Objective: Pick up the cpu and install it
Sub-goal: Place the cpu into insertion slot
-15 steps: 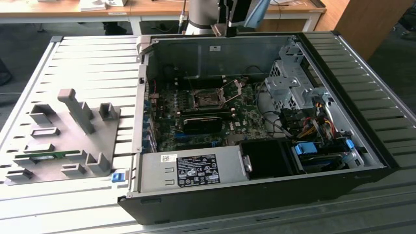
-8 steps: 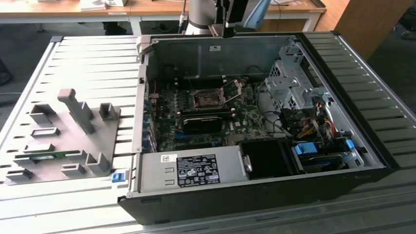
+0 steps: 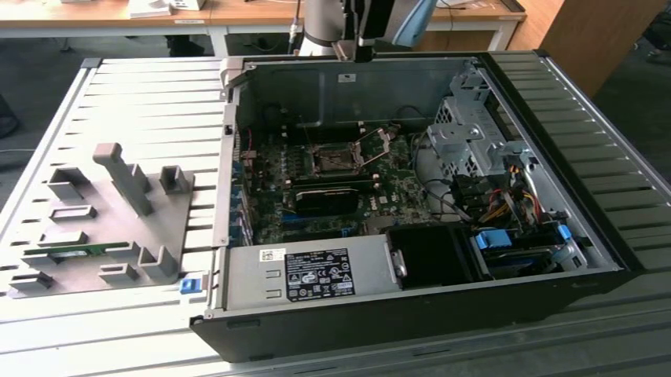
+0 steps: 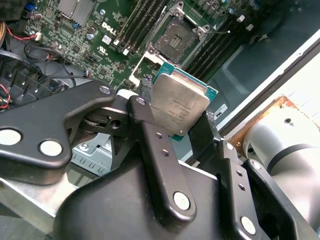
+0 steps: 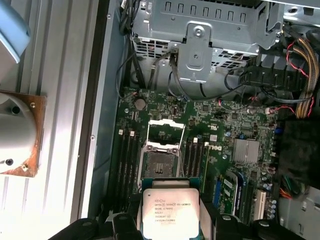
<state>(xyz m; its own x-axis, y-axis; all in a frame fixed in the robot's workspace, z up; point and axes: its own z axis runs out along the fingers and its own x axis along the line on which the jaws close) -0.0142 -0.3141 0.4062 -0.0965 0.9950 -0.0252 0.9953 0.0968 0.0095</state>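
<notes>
Already done: cpu is pinched by the jaws of the gripper.
Left: socket is seen open, empty, not yet filled.

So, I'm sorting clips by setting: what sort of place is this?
Likely a robotics lab or workshop: an open PC case on a slatted metal table, grey fixture blocks beside it, and robot fingers holding a cpu.

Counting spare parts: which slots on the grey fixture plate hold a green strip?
The low slot at the grey fixture plate's edge on the exterior view's left; it and another low slot to its right hold the green strip.
</notes>
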